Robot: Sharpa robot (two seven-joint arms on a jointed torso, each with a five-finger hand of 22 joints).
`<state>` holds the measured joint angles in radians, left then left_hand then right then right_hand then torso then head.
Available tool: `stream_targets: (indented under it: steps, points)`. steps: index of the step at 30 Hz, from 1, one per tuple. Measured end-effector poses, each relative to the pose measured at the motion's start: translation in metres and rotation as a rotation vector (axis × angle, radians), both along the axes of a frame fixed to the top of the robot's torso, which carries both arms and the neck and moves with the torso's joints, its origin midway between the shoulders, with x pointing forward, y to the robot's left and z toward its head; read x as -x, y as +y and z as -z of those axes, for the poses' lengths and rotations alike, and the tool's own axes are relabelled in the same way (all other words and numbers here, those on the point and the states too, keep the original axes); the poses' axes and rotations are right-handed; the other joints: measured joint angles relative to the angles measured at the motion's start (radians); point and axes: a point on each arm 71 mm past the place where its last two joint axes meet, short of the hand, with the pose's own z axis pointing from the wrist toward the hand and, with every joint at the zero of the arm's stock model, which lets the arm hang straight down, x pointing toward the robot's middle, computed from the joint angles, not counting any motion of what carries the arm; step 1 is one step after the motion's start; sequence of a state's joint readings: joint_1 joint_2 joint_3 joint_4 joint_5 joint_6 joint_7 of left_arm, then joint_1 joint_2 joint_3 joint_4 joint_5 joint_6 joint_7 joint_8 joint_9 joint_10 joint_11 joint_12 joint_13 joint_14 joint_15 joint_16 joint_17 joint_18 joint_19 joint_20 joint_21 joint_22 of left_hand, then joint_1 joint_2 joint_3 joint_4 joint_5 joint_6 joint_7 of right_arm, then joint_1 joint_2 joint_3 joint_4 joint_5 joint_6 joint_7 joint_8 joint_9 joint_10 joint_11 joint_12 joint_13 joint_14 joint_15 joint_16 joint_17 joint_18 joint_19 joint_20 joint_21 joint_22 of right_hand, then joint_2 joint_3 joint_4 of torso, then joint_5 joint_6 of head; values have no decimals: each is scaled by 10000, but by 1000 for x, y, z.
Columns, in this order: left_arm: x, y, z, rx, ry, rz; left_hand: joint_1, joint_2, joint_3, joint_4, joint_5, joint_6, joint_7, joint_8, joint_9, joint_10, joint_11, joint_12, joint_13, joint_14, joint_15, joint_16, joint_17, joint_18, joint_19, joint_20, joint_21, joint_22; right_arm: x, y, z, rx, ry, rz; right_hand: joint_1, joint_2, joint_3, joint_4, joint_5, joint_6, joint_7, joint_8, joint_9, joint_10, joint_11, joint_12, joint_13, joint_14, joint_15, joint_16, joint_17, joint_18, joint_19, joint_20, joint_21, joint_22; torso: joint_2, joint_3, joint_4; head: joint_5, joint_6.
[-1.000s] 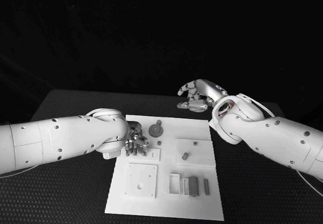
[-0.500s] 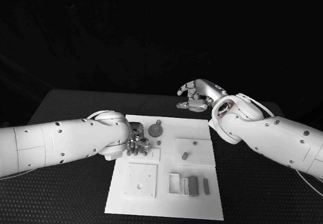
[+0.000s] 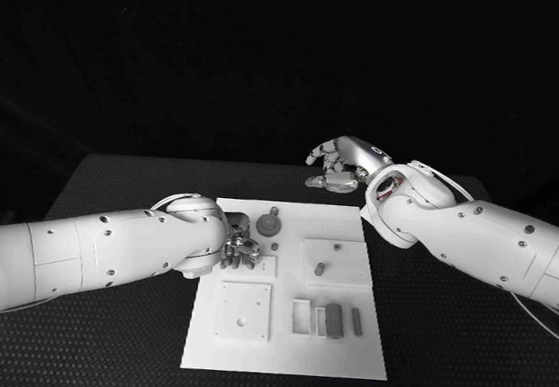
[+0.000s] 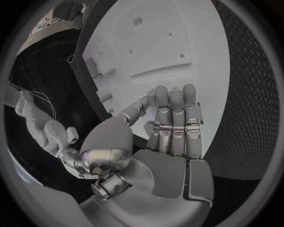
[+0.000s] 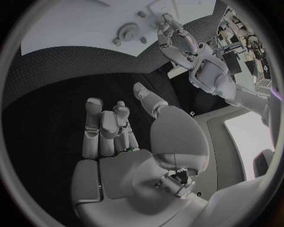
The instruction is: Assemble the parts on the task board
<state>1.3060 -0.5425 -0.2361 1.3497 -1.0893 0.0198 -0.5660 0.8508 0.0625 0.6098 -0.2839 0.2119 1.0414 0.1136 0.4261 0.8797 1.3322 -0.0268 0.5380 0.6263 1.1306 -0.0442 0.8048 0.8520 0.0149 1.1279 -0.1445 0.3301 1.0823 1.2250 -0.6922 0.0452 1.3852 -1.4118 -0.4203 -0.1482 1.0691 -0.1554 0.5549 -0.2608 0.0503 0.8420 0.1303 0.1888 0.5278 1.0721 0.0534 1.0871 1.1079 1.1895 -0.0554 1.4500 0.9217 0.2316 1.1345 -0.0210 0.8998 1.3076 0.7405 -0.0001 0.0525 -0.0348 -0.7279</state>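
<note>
Presumably for fitting a part, the left hand [image 3: 236,247] is lowered onto the task board [image 3: 287,352], fingers curled, any hold unclear; grey parts [image 3: 334,320] lie nearby; the right hand [image 3: 340,167] is kept beyond, half-curled, empty

Dim, dark backdrop; fisheye-bent wrist views.

Black textured table [image 3: 124,181] against pitch-dark backdrop; no walls or windows discernible, surroundings partly lit.
</note>
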Motion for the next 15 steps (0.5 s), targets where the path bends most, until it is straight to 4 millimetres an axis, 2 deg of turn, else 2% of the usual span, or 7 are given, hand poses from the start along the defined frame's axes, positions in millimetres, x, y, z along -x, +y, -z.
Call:
stream_targets:
  steps: [15]
  points:
    - [0,0,1,-22,-58,48,2,-5,26,-27,-2,4,0,-1,0,0,0,0,-18,0,0,38,-22,0,0,0,0,23,0,0,0,7,35,-12,0,0,0,0,0,20,21,0,0,0,0,0,-9,0,-1,0,0,-1,-17,17,0,0,2,6,3,-14,-7]
